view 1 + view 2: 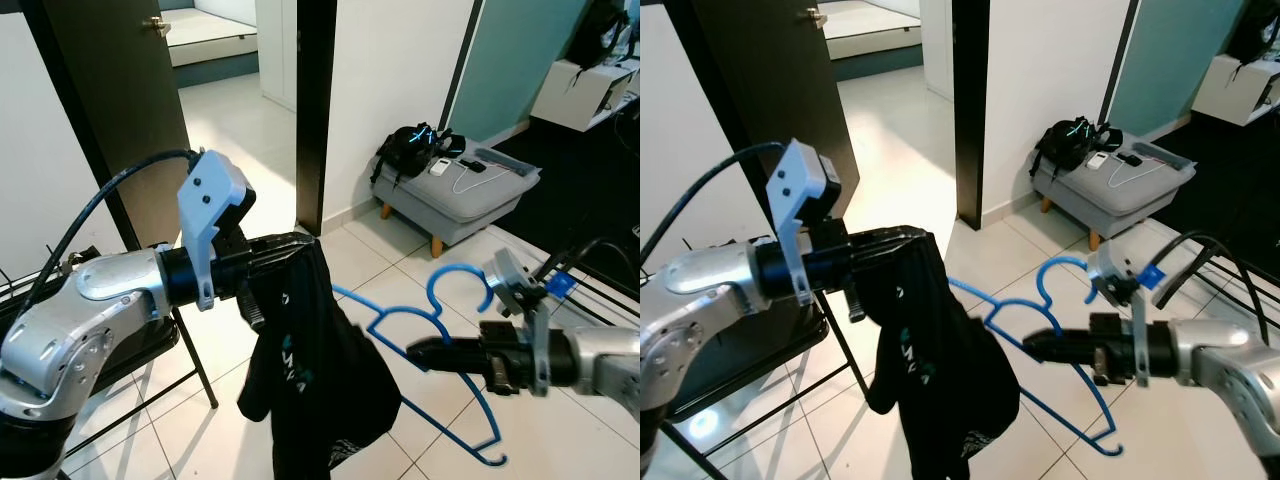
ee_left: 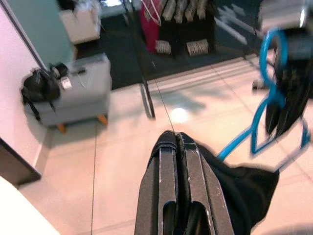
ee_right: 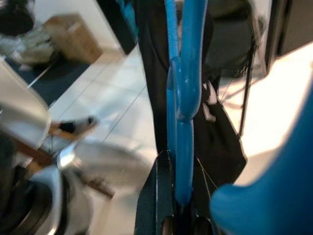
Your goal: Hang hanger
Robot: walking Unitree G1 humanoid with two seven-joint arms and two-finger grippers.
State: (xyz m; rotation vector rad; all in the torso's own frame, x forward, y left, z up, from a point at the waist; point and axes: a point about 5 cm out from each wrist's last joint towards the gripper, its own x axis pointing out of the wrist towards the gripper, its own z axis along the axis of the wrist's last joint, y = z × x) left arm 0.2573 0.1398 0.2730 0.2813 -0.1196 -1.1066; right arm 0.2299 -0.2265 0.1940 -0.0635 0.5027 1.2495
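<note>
1. Here, left claw (image 1: pixel 300 245) is held out mid-air, fingers pressed together on a black garment (image 1: pixel 315 370) that hangs down from them. Left wrist view shows the two fingers (image 2: pixel 178 191) closed flat with dark cloth bunched beside them.
2. Right claw (image 1: pixel 425 352) is clamped on the blue hanger (image 1: pixel 450 350) near its neck; the hook curls up just above the fingers and the far shoulder arm drops toward the floor. Hanger's near arm runs behind the garment.
3. Right wrist view adds close detail: blue hanger bar sits between the fingers, black garment straight ahead behind it. Blurred at the edges.
4. Head views give the room: grey ottoman (image 1: pixel 462 200) against the white wall, black backpack (image 1: pixel 412 150) on it, plus a small white device (image 1: pixel 441 167) and cable.
5. Dark door frame (image 1: pixel 315 110) stands behind the left claw; an open dark door (image 1: pixel 115 90) further left.
6. Black metal frame legs (image 1: pixel 195 365) sit under the left arm, near the garment.
7. Pale tiled floor (image 1: pixel 400 275) lies open between the claws and the ottoman; dark floor area to the far right.
</note>
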